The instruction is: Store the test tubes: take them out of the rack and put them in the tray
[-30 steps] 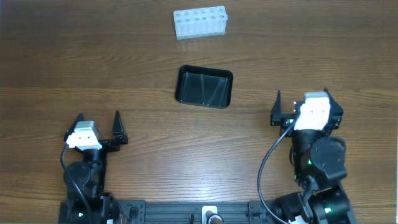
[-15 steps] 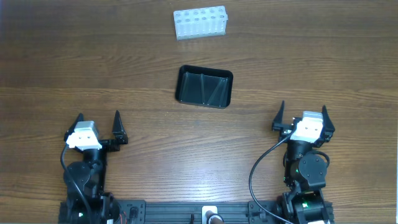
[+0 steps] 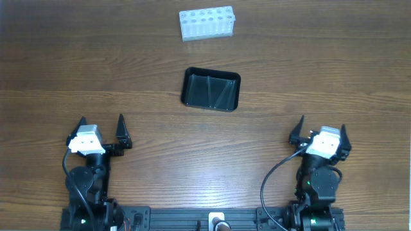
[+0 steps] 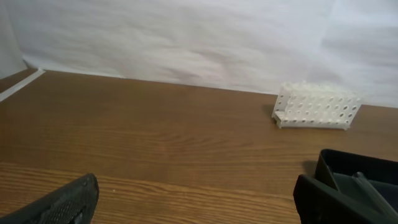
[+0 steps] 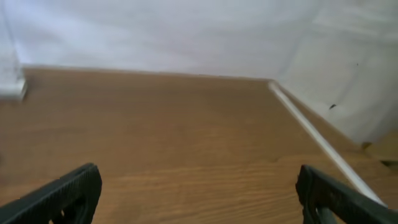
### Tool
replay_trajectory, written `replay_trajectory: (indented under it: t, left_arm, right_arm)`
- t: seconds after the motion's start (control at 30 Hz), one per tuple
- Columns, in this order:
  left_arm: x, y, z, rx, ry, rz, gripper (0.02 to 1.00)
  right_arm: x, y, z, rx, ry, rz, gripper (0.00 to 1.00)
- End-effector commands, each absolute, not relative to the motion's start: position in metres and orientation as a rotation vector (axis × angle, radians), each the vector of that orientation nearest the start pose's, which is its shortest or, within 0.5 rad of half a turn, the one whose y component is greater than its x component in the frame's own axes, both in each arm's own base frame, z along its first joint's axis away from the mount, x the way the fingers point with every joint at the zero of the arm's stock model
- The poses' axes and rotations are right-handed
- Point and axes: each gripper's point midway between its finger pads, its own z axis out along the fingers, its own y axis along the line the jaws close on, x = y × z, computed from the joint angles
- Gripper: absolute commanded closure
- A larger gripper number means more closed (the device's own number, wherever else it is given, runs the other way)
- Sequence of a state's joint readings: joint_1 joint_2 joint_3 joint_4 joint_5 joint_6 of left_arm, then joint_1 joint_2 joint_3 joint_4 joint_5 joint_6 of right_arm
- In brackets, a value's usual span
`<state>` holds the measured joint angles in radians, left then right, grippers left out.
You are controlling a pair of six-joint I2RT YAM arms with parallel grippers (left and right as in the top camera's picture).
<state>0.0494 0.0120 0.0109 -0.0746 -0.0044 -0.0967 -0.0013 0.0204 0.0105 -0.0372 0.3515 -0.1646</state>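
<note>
Overhead, the white rack [image 3: 206,24] is standing at the far side of the wooden table [image 3: 334,51], and whether any tubes are sitting in its holes is too faint to tell. The black tray [image 3: 211,89] is lying nearer the arms, apart from the rack and roughly in line with it. Pale slanted streaks inside the tray may be clear test tubes [image 3: 223,94], but they are too dim to count. In the left wrist view the tray [image 4: 364,174] is being cut off by the picture's edge and partly covered by one dark finger [image 4: 326,202]. The rack [image 4: 317,106] is showing whole there, against a white wall. In the right wrist view only a blurred white corner of the rack [image 5: 11,81] is showing at the edge.

The left gripper [image 3: 101,119] is sitting close to its base with its fingers spread wide and holding nothing. The right gripper [image 3: 323,123] is sitting the same way at the other side, fingers wide apart and empty. Both are well apart from the tray, and nothing is standing between them and it.

Against a second ago, the right arm is folding back toward its base, its gripper having dropped from level with the tray's near edge. The left arm, rack and tray are keeping their places.
</note>
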Motion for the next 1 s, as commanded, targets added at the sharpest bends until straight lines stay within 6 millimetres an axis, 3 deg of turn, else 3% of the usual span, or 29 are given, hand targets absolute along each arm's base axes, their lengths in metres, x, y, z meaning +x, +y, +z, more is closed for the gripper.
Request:
replay_trajectory:
  t: [0.03, 0.3, 0.53, 1.0]
  left_arm:
    - [0.246, 0.014, 0.157, -0.117, 1.642, -0.016, 0.023]
    - [0.246, 0.014, 0.157, -0.117, 1.642, -0.016, 0.020]
    - [0.246, 0.014, 0.157, -0.117, 1.642, -0.016, 0.020]
    - [0.246, 0.014, 0.157, -0.117, 1.642, -0.016, 0.020]
  right_arm:
    - [0.234, -0.065, 0.165, 0.161, 1.621, -0.432, 0.007]
    - [0.235, -0.064, 0.164, 0.156, 1.622, -0.427, 0.009]
    - [0.246, -0.009, 0.157, -0.101, 1.642, -0.161, 0.007]
    - [0.246, -0.007, 0.157, -0.109, 1.641, -0.153, 0.007]
